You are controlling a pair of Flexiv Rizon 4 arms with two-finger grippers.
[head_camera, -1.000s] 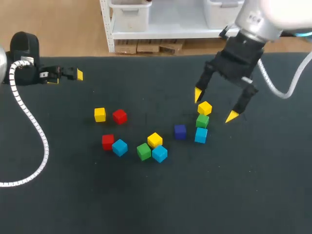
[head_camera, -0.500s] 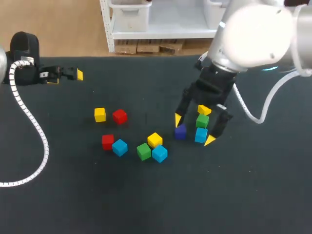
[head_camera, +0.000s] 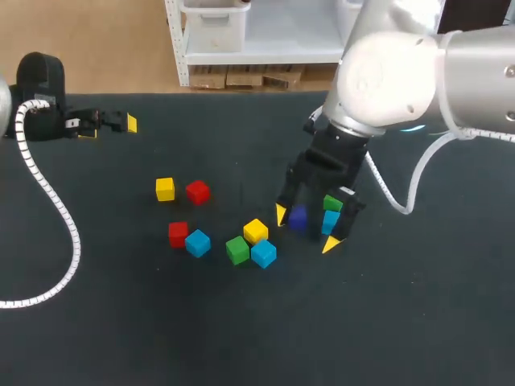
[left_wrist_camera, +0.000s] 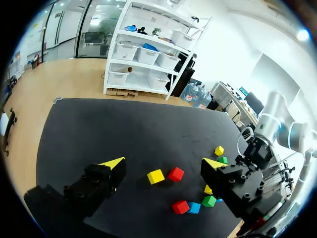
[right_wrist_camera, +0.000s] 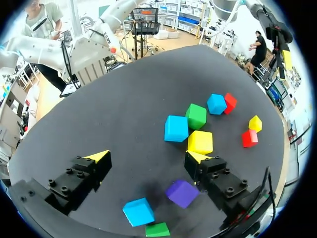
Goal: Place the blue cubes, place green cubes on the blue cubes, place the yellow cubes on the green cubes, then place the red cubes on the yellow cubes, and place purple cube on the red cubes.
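Head view shows the right gripper [head_camera: 306,229] low over the dark bench [head_camera: 418,322]. Its fingers are spread wide and they hold nothing. The small purple cube [head_camera: 298,217] lies on the bench between the two fingers, very near to the finger on the side of the loose cubes. I cannot tell if it touches that finger.

Just beside the purple cube lies a row of three cubes. The row's blue cube [head_camera: 330,223] is at the front and the row's green cube [head_camera: 332,203] lies behind it. From the head view the gripper hides the back end of the row, but in the left wrist view the row's yellow cube [left_wrist_camera: 218,150] shows behind the green one.

Toward the left arm's side of the purple cube, three cubes lie close together: the loose yellow cube [head_camera: 256,232], the loose green cube [head_camera: 237,250] and the loose blue cube [head_camera: 263,254]. Farther to that side, a red cube [head_camera: 178,234] lies against a second blue cube [head_camera: 197,243]. Behind this pair, a second yellow cube [head_camera: 165,189] and a second red cube [head_camera: 197,192] lie near each other but apart.

The left gripper [head_camera: 109,129] is at the far left edge of the bench, well apart from all cubes. Its fingers are wide open and empty.
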